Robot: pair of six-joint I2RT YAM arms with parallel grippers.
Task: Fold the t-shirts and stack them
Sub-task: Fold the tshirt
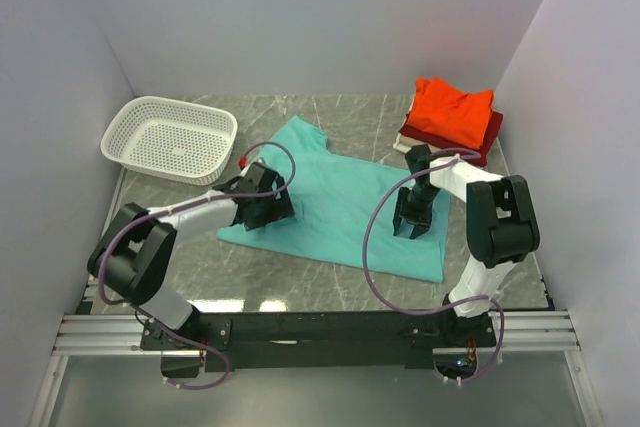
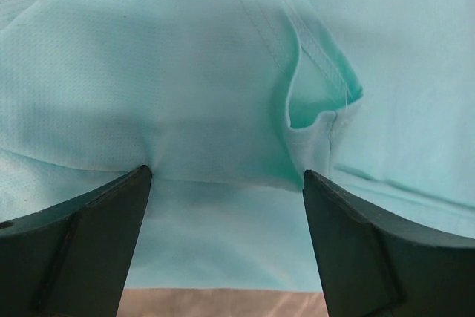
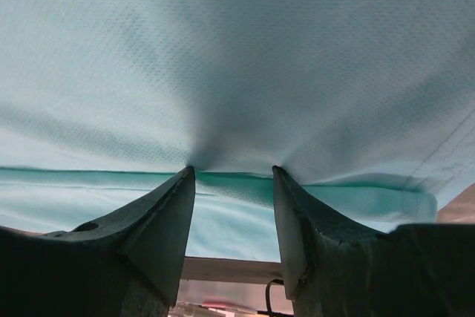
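Right of white mesh basket (image 1: 130, 132), teal t-shirt (image 1: 340, 207) lies spread, mostly flat, on marbled surface (image 1: 300, 282). Fold step looks just begun, with both arms down on cloth.

- Left end effector (image 2: 226, 176), on shirt side nearer basket: fingers wide apart, tips denting fabric beside sleeve hem.
- Right end effector (image 3: 231, 172), farther from basket: fingers apart but narrower, tips at hem; cloth between them hard to tell.
- Next: pinch both edges, lift evenly, carry over.
- Knit is fine, limp, puckers easily.
- Folded orange-red t-shirt (image 1: 452, 107) tops stack farthest from basket.

4 t-shirts (image 1: 340, 202) — 1 basket (image 1: 186, 107)
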